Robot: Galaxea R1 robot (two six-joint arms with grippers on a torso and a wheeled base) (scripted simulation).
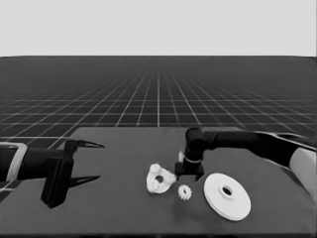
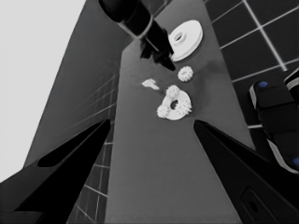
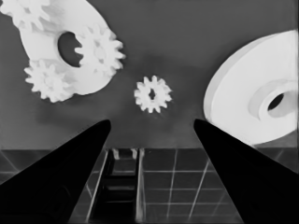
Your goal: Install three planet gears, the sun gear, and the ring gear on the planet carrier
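Head view, nearest the lower edge: the larger round part, a flat white disc with a raised hub and central hole point(image 1: 227, 195), lies at lower right of centre on the dark table point(image 1: 119, 208). Just left of it a loose small white toothed gear point(image 1: 184, 192) lies apart from both discs. Left again sits the smaller round part, a thicker white disc with a dark hole point(image 1: 160, 180), carrying three more small white gears point(image 3: 99, 50) around its hole, as the right wrist view shows. The right gripper point(image 1: 188, 174) hangs just behind the loose gear, fingers spread and empty. A thin white piece point(image 2: 150, 84) seems to lie beyond the smaller part. At the left edge the left gripper point(image 1: 94, 161) waits, fingers apart, holding nothing.
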